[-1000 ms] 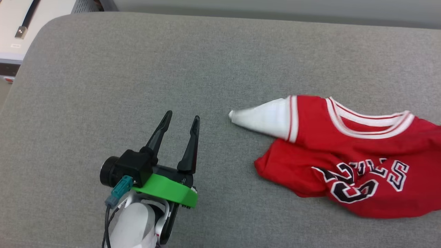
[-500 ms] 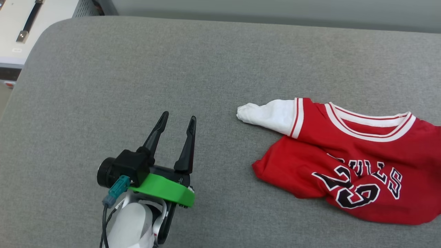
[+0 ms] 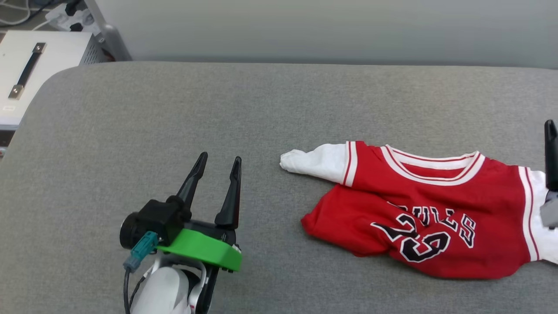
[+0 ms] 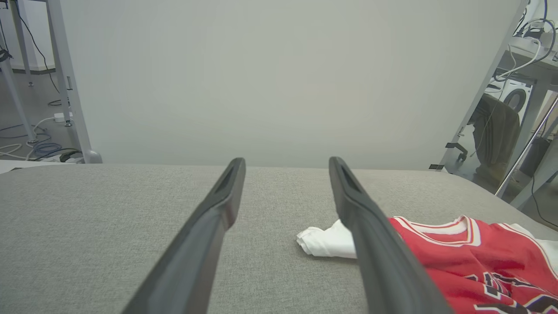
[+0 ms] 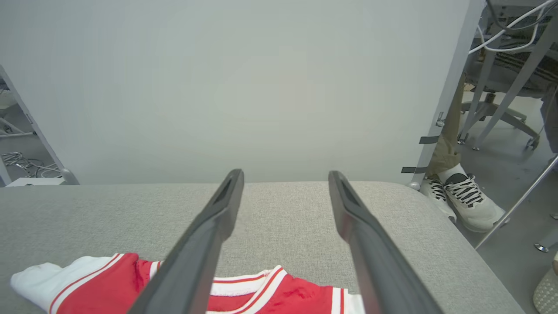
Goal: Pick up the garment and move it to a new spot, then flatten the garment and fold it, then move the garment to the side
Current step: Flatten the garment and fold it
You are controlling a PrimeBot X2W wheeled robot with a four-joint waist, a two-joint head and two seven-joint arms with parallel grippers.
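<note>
The shirt [image 3: 418, 209] lies on a grey padded tabletop [image 3: 174, 109], over toward 3 o'clock as the robot's head sees it, and neither gripper has hold of it. It is red with white sleeves. The striped neck faces 12 o'clock, toward the pale wall [image 3: 305, 26] behind the table. The black number and letters sit on the chest, and the cloth there is rumpled, with the hem bunched up at about 7 o'clock of the shirt. One white sleeve [image 3: 314, 160] sticks out toward 9 o'clock. The other lies at the 3 o'clock edge of the head view, just beside one dark finger [image 3: 552, 148] of the right gripper.

The left gripper [image 3: 220, 156] hovers over bare tabletop at about 7 o'clock in the head view. It is well apart from the shirt, its fingers point to 12 o'clock, and its jaws are released and gripping nothing. From its own wrist camera the crumpled sleeve end [image 4: 320, 240] shows past the fingers at about 5 o'clock.

The right gripper [image 5: 284, 173] also has its jaws spread wide and slack. In its wrist view the neck trim shows between its fingers at 6 o'clock, and the far sleeve lies at 8 o'clock. The fingers do not touch the cloth.

A white box with a dark handle [image 3: 39, 74] stands off the table at 10 o'clock in the head view. A person's pale laced shoes [image 5: 468, 200] rest on the floor at 3 o'clock in the right wrist view.
</note>
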